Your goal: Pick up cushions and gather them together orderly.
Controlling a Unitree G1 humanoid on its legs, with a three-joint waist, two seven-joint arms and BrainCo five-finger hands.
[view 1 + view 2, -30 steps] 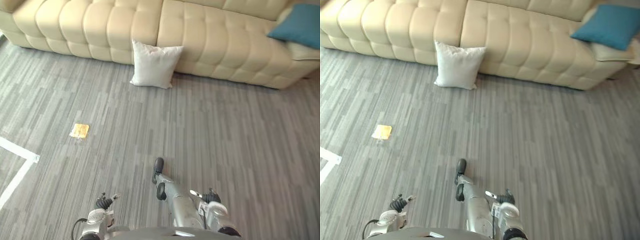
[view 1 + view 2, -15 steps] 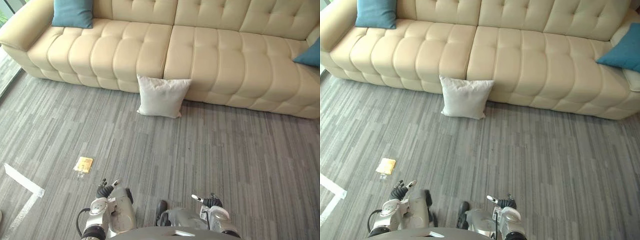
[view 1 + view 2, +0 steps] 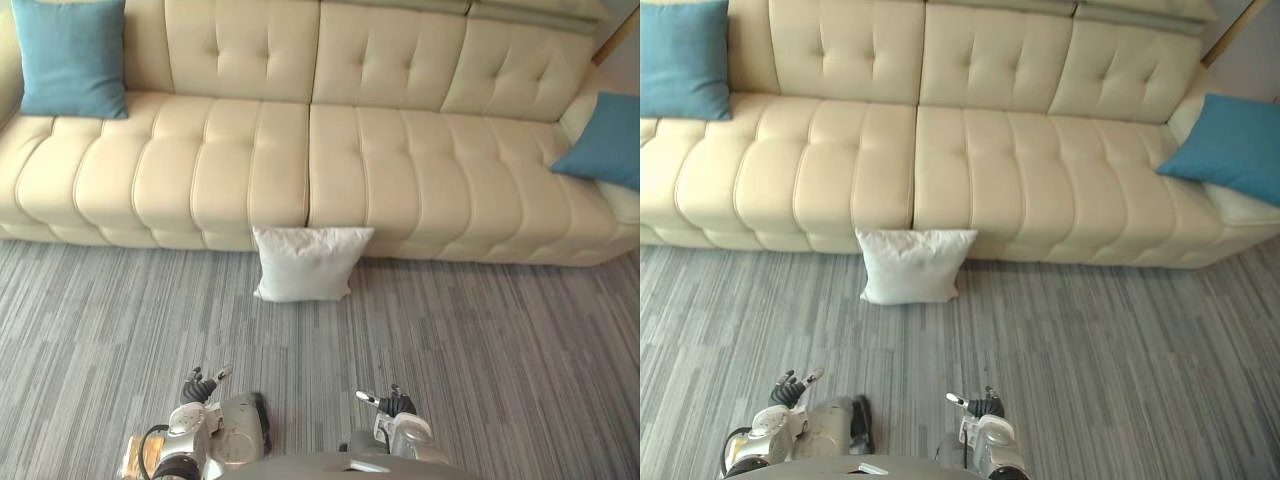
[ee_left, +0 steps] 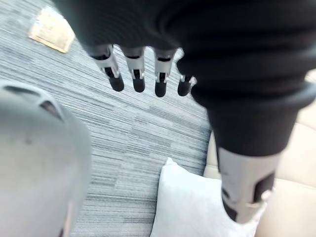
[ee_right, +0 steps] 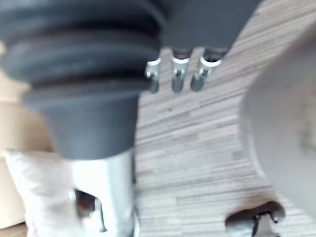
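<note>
A white cushion stands on the grey floor, leaning against the front of the cream sofa. One blue cushion rests upright at the sofa's left end and another blue cushion lies at its right end. My left hand and right hand hang low near me, well short of the white cushion. The left wrist view has relaxed, straight fingers holding nothing, with the white cushion beyond them. In the right wrist view the fingers are likewise relaxed and empty.
A small yellow flat object lies on the floor to my left, close to my left arm. The grey striped carpet stretches open between me and the sofa.
The whole picture has shifted: the camera has moved, and the sofa and white cushion now sit nearer and more centred. Both hands still hang empty.
</note>
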